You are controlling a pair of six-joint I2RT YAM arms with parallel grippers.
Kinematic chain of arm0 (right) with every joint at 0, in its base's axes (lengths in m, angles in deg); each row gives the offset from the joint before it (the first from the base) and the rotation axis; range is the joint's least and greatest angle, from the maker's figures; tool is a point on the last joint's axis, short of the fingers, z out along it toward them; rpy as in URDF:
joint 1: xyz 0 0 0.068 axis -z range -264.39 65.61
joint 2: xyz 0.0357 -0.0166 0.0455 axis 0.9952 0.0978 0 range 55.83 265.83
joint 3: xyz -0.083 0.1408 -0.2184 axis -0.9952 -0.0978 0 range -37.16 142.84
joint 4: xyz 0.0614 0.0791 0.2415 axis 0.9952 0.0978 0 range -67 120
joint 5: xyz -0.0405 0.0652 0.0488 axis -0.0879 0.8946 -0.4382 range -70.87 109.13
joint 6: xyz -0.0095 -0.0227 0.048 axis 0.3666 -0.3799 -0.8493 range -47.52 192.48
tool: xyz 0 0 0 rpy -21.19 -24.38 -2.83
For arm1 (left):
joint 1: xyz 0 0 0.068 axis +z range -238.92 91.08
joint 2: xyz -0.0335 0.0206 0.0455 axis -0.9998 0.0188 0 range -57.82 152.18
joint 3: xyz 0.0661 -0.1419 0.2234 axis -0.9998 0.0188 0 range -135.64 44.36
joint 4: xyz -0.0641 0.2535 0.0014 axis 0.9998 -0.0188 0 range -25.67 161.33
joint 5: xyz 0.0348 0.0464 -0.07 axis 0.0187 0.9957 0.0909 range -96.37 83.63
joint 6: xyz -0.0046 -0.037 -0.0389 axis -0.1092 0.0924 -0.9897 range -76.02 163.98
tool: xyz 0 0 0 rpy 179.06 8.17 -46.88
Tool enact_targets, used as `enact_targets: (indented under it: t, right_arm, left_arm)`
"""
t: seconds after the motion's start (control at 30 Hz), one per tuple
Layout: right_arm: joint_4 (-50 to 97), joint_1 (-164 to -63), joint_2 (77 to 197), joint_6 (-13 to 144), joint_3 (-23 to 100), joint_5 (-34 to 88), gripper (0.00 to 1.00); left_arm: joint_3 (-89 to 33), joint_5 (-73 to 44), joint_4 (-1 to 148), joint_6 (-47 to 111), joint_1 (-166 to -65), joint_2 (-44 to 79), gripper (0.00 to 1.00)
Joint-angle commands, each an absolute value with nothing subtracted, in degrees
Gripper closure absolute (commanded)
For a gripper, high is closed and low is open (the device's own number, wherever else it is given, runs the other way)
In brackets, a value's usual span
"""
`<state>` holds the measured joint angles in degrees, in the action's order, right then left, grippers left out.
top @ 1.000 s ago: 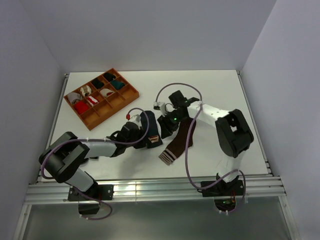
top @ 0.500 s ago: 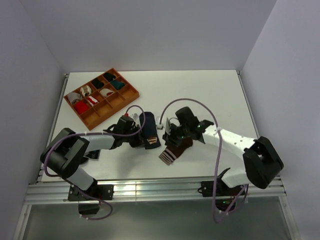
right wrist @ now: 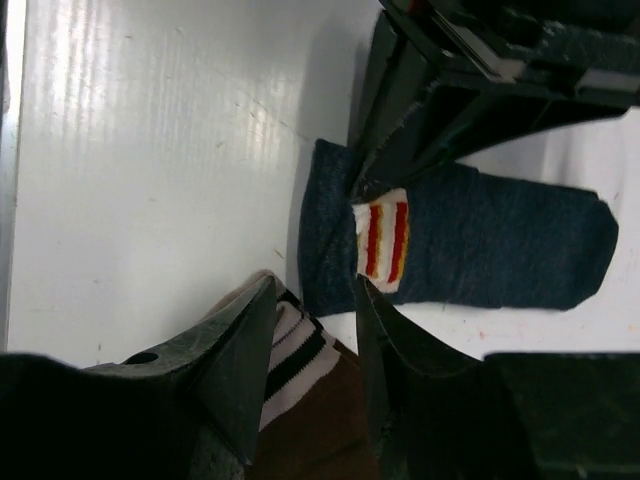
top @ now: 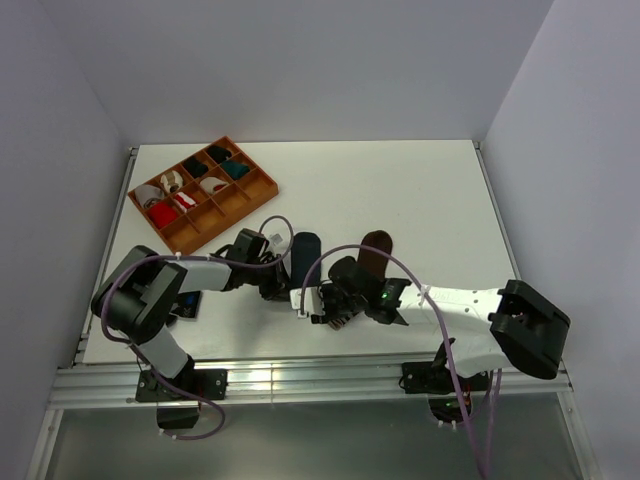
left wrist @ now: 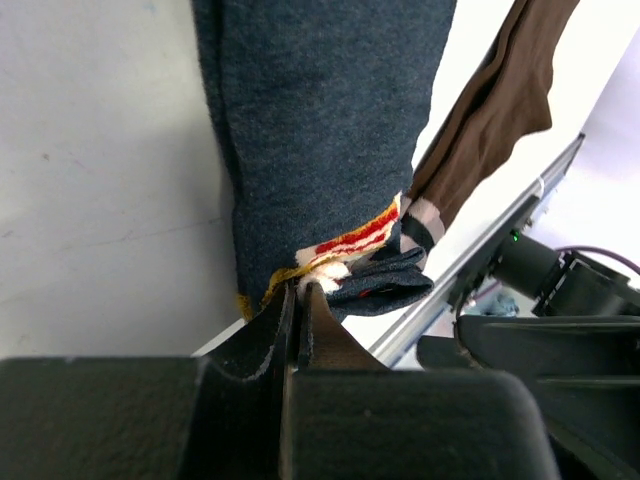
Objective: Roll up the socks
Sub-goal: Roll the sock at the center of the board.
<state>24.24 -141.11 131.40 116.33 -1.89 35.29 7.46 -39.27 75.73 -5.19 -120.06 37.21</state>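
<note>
Pinching navy sock (left wrist: 320, 120) cuff in left gripper (left wrist: 300, 300); hovering above brown sock (right wrist: 320, 425) cuff beside it with right gripper (right wrist: 315, 300), not clamped. Square cuffs before rolling.

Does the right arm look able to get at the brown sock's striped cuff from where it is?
Probably yes. The right gripper is open with the brown sock's striped cuff lying below its fingers, uncovered. The left gripper pinches the navy sock just beside it.

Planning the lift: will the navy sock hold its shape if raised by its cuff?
Likely floppy: the navy sock lies flat and its cuff bunches where the left gripper pinches it. Probably light, being thin fabric, so it should drag easily. Lying flat, it seems unlikely to roll.
</note>
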Motion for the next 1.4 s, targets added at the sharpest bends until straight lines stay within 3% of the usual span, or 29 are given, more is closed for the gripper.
enact_targets:
  t: [0.0, 0.6, 1.37]
  right_arm:
    - [17.6, -144.1, 130.8, 119.3, -4.1, 31.4, 0.55]
    - [15.4, -149.2, 141.0, 122.9, -0.7, 25.6, 0.57]
    - [15.6, -149.3, 144.2, 123.9, -0.5, 22.1, 0.56]
  left_arm:
    - [7.6, -39.1, 68.4, -2.2, -119.9, 39.9, 1.00]
    - [7.2, -40.7, 66.6, 0.7, -119.0, 41.2, 1.00]
    - [7.2, -41.7, 66.7, 0.9, -119.0, 41.2, 1.00]
